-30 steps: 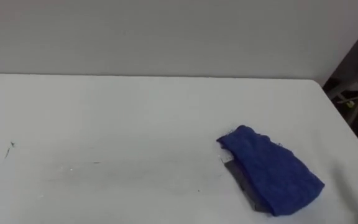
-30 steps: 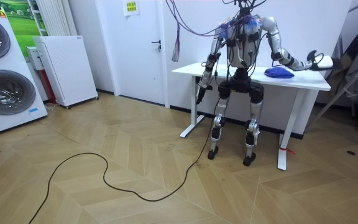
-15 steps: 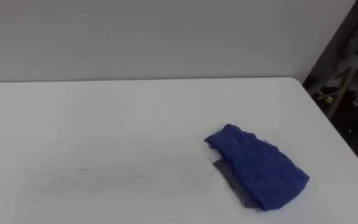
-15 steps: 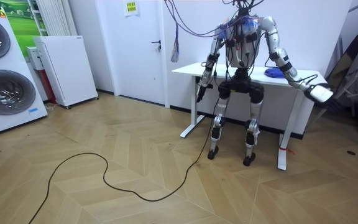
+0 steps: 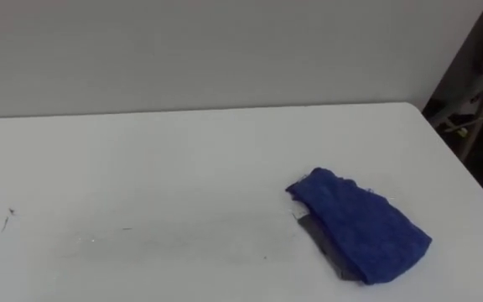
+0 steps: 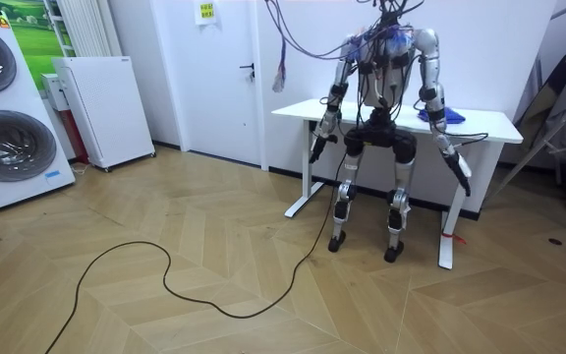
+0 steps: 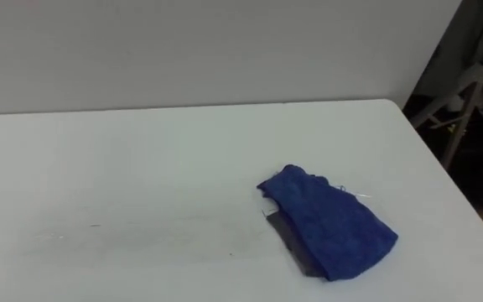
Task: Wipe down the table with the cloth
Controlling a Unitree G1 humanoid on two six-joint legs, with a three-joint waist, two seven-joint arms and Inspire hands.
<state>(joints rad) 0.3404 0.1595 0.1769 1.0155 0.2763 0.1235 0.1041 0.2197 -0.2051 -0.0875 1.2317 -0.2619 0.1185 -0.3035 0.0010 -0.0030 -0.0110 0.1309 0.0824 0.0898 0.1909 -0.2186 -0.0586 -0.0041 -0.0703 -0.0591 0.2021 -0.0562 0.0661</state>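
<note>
The robot stands square to the white counter (image 5: 183,159) with both arms hanging down at its sides, below the top. Its left hand (image 6: 315,154) and right hand (image 6: 464,178) are too small from across the room for me to say whether the fingers are spread or curled.

The blue cloth (image 5: 360,226) lies crumpled on the counter towards the robot's right, set back from the front edge and well clear of either hand. With nothing holding it, no wiping is under way. I would judge the job either finished or paused, and I cannot say which. A faint dull streak (image 5: 183,242) runs across the middle of the top, just left of the cloth. A few small dark marks (image 5: 7,220) sit far out at the left end. If those are dirt, that end has yet to be wiped. The rest of the top looks clean and bare.

Around it, a plain pale wall backs the counter. Two washing machines (image 6: 3,108) and a white cabinet (image 6: 101,106) stand at the room view's left, with a white door (image 6: 222,79) beyond. The floor (image 6: 165,305) is herringbone wood.
</note>
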